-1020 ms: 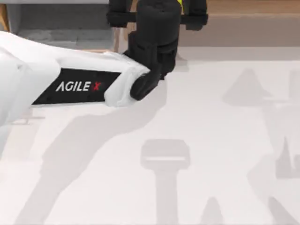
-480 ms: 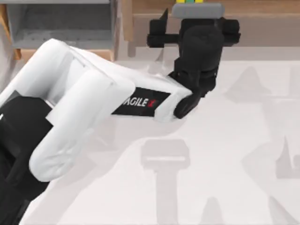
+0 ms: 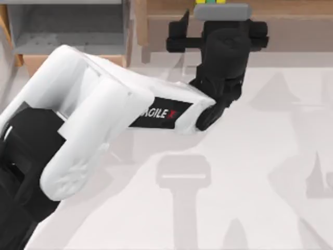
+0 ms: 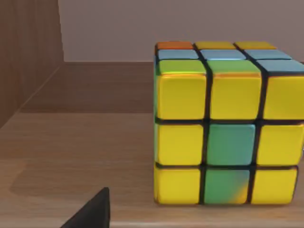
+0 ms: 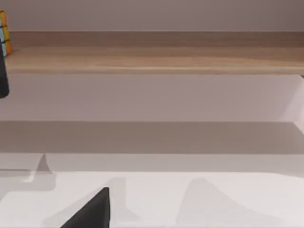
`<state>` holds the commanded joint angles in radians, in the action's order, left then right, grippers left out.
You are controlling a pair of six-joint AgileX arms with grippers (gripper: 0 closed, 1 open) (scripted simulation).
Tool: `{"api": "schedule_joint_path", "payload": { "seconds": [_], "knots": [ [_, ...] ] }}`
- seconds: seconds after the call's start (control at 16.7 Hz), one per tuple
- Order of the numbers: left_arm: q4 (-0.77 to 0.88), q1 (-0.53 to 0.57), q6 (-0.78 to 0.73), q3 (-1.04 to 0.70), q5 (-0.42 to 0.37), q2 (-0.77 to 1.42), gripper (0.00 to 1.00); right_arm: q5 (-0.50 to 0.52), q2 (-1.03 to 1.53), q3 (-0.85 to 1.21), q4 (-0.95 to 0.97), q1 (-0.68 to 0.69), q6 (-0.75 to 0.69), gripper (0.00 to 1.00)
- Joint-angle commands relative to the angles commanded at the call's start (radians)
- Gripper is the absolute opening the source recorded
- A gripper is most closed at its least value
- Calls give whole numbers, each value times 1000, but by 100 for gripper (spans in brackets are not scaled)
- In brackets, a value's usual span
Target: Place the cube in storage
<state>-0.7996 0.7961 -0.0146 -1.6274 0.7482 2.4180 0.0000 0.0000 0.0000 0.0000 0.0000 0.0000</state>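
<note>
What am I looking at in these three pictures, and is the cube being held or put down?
Two AgileX robot arms work at a white table. The top view looks down: the left arm stretches to the wooden shelf, its left gripper beside the cube. The left wrist view, from that arm's wrist camera, shows the cube resting on the shelf. It is not gripped. The right arm's wrist view faces the shelf from farther back.
</note>
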Motion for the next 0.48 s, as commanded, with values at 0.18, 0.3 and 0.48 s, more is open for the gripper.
{"api": "schedule_joint_path", "payload": {
  "seconds": [0.18,0.3,0.48],
  "knots": [
    [46,-15,0,-84,-17,25,100,0,0,0,0,0,0,100],
    [93,-35,0,-169,-36,60,100,0,0,0,0,0,0,100],
    [142,-65,2,-264,-65,119,100,0,0,0,0,0,0,100]
  ]
}}
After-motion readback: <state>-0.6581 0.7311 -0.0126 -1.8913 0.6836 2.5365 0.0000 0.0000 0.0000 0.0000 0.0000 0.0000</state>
